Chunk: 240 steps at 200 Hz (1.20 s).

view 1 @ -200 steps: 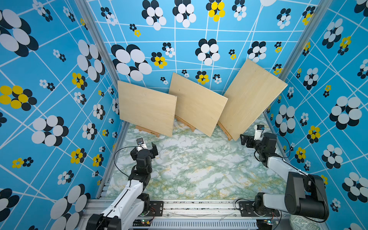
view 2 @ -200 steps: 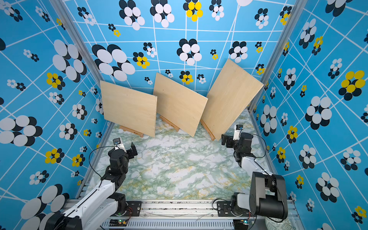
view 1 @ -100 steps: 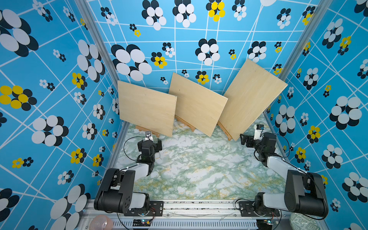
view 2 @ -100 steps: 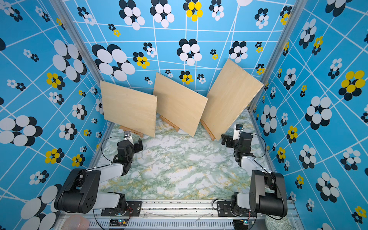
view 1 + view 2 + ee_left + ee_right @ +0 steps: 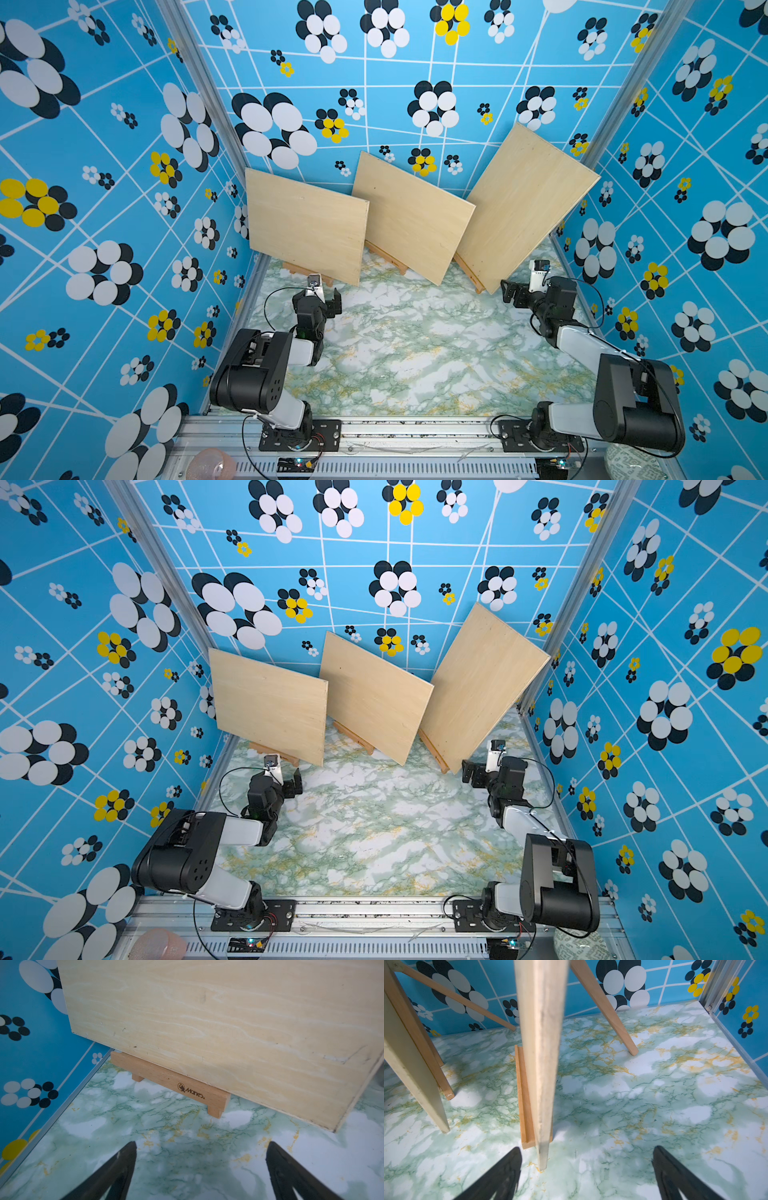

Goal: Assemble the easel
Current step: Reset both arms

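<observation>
Three pale wooden boards lean on small wooden easels at the back of the table in both top views: a left board (image 5: 305, 230), a middle board (image 5: 411, 216) and a tilted right board (image 5: 525, 208). My left gripper (image 5: 318, 297) stands open just in front of the left easel. In the left wrist view its ledge (image 5: 172, 1080) carries the board (image 5: 207, 1022), and the gripper (image 5: 201, 1144) holds nothing. My right gripper (image 5: 509, 293) is open beside the right board's lower corner. The right wrist view shows that board edge-on (image 5: 542, 1043) in its ledge (image 5: 524, 1095), near the empty gripper (image 5: 587, 1148).
The marble-patterned table (image 5: 415, 353) is boxed in by blue flowered walls on three sides. An aluminium rail (image 5: 415, 432) with both arm bases runs along the front. Easel back legs (image 5: 608, 1007) reach down behind the boards. A pink object (image 5: 212, 463) lies beyond the front left.
My left gripper has moved toward the left easel while that arm's elbow folded back over its base. The right arm has stayed still, and both grippers have stayed open.
</observation>
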### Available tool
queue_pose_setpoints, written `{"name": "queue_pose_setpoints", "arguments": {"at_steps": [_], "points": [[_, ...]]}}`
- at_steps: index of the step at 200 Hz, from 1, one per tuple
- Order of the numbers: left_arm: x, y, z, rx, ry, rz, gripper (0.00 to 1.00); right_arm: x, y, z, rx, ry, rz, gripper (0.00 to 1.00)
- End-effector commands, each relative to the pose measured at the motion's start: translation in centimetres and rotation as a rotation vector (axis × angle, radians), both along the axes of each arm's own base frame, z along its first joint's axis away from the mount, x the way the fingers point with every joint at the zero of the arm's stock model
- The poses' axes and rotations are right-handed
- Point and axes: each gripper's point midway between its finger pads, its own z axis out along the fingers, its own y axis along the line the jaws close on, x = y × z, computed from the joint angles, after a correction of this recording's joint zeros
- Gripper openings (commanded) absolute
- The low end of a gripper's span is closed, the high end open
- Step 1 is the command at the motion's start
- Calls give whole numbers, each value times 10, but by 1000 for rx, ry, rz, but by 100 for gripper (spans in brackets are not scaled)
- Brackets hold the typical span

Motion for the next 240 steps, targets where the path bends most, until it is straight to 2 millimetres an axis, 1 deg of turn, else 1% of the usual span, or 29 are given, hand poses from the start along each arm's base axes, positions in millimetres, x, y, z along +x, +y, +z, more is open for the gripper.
{"name": "queue_pose_setpoints", "arguments": {"at_steps": [1,28,53,103,113,127,145,189,222,240], "points": [[-1,-1,6,6,-40,-19,99,3,3,-2,-11,-5,12,100],[6,-2,3,-7,5,-33,99,9,4,-5,2,-7,14,99],[10,2,0,-43,31,-40,99,13,3,-8,8,-14,10,99],[11,3,-1,-57,36,-48,99,19,4,-17,20,-23,15,100],[11,3,0,-56,35,-48,99,19,5,-16,19,-34,19,99],[11,3,0,-56,34,-48,99,14,5,-15,15,-56,17,99],[11,3,0,-56,34,-48,99,6,3,-9,2,-123,1,99],[11,3,-1,-56,35,-48,99,-23,-1,-6,-16,-286,-47,99],[10,3,-1,-56,36,-48,99,-33,0,-7,-23,-346,-47,99],[10,3,0,-56,35,-48,99,-33,0,-9,-29,-352,-45,99]]}}
